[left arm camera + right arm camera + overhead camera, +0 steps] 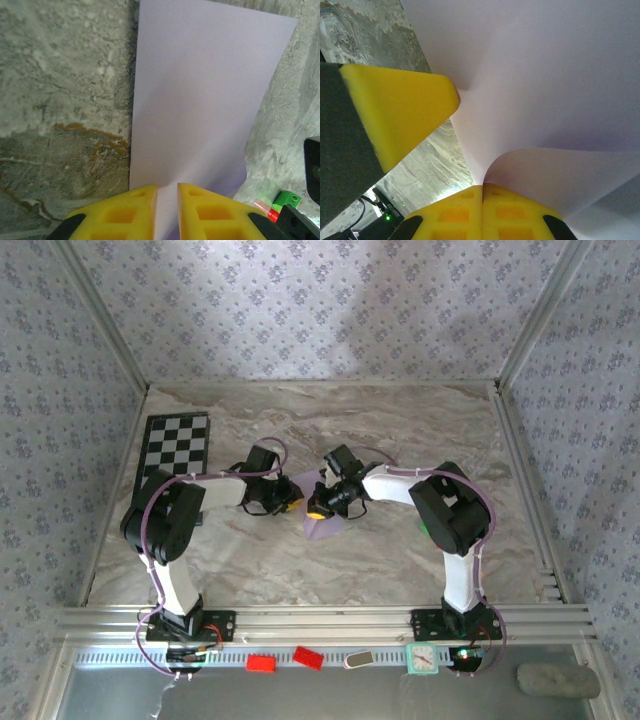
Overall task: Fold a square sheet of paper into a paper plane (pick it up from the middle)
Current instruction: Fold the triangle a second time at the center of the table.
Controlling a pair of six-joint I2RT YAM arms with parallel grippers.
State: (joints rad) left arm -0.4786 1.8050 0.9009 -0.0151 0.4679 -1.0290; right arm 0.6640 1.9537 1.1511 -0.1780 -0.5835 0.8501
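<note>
- The square sheet of pale lilac paper (325, 527) lies near the middle of the grey marbled stone counter (400, 430), between the two arms, whose wrists meet over it.
- In the left wrist view the sheet (200, 100) spreads mostly flat on the counter, running away from the camera. It has a straight far edge and a soft lengthwise bend.
- The left pincer (167, 202) has its yellow foam fingers (125, 217) standing a narrow gap apart. Lilac paper shows in that gap, but I cannot tell whether the pads press on it.
- From overhead the left pincer (287, 503) sits at the sheet's left side, and the right pincer (317, 508) is just beside it.
- In the right wrist view the right pincer (482, 197) is fully closed, its yellow fingers (455, 215) pressed together on a raised flap of the sheet (545, 75). The flap curls up out of the seam between them.
- In that same view one yellow finger of the left pincer (400, 115) touches the paper with its tip, where the sheet creases.
- A black-and-white checkered board (175, 443) lies flat at the far left of the counter, well apart from the sheet.
- Small red blocks (280, 204) sit along the front edge of the counter, well away from the sheet.
</note>
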